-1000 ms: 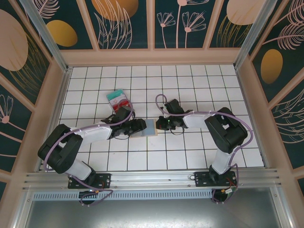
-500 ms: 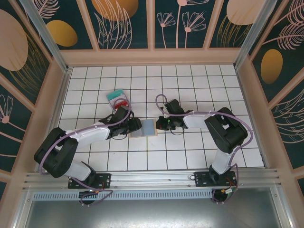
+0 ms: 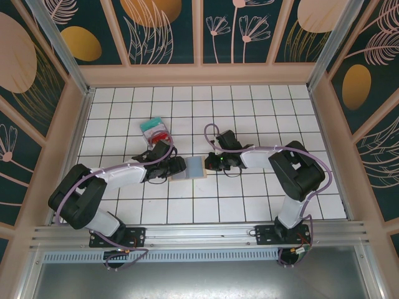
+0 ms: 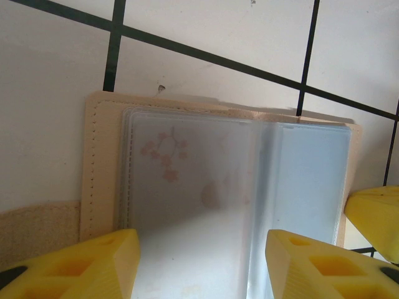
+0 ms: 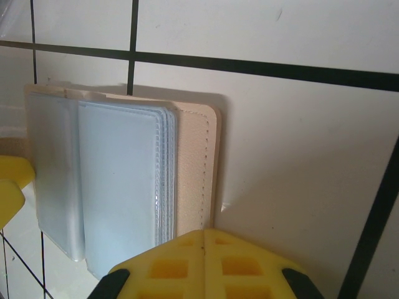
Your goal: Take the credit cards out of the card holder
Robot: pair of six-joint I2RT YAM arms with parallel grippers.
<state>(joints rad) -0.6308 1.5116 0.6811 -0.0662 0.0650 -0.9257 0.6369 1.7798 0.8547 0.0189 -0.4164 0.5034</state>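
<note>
The card holder (image 3: 191, 167) lies opened flat on the white tiled table (image 3: 249, 112), a little left of the frame's centre in the top view, between the two end effectors. The left wrist view shows its tan cover (image 4: 100, 168) underneath and a stack of frosted clear sleeves (image 4: 187, 187) spread on top, one with a faint pink blossom print. No card can be made out inside the sleeves.

The credit cards (image 3: 155, 130) rest on the table up and to the left of the holder, apart from it. The teal-green one (image 3: 151, 124) is further up the frame and the red one (image 3: 159, 136) is against its lower edge.

The left end effector (image 3: 177, 167) is at the holder's left edge, its yellow fingers (image 4: 81, 268) spread open on either side of the sleeves. The right end effector (image 3: 212, 163) is at the holder's right edge. Its yellow fingertips (image 5: 204, 255) are pressed together, closed on nothing, right at the stitched tan border (image 5: 196, 168).
</note>
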